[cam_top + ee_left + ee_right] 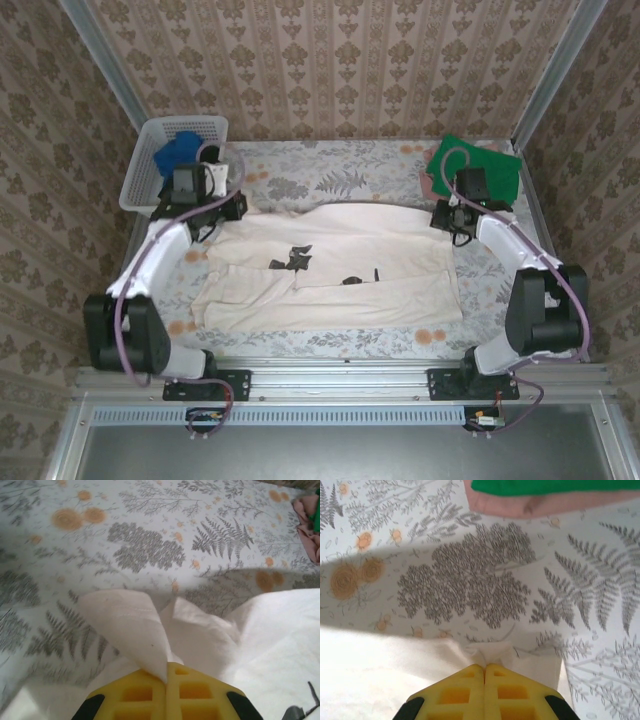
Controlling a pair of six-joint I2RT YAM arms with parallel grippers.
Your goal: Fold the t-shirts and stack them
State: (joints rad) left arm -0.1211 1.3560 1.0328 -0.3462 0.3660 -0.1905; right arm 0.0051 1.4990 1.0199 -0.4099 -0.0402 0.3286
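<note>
Partway: left hand [166, 672] and right hand [484, 672] each pinch the far edge of the cream t-shirt [330, 265] on the desk [300, 170]; green t-shirt [482, 165] seems stacked, blue t-shirt [178, 153] waits in basket [138, 180]

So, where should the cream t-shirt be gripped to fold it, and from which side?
At its far edge, one pinch near each end, coming from the near side over the cloth. The cream t-shirt lies flat and wide, so two spread pinches should keep the edge straight. The left gripper and right gripper are shut on exactly that edge.
</note>
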